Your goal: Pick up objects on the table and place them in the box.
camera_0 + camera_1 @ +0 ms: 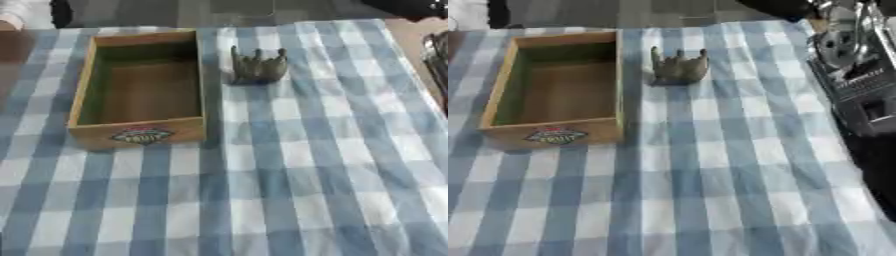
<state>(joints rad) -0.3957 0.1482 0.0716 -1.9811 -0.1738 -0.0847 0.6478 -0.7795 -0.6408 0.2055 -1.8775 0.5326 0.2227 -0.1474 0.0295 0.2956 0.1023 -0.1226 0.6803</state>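
Entering at right, right arm (859, 75), robot hand state indiscernible, spiky grey object (259, 65) beside wooden box (140, 131)

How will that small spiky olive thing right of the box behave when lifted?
The olive object looks like a rigid moulded figure with upright prongs, so probably stiff and light. Its prongs give fingers something to catch on. It sits on a broad base, so it seems unlikely to roll.
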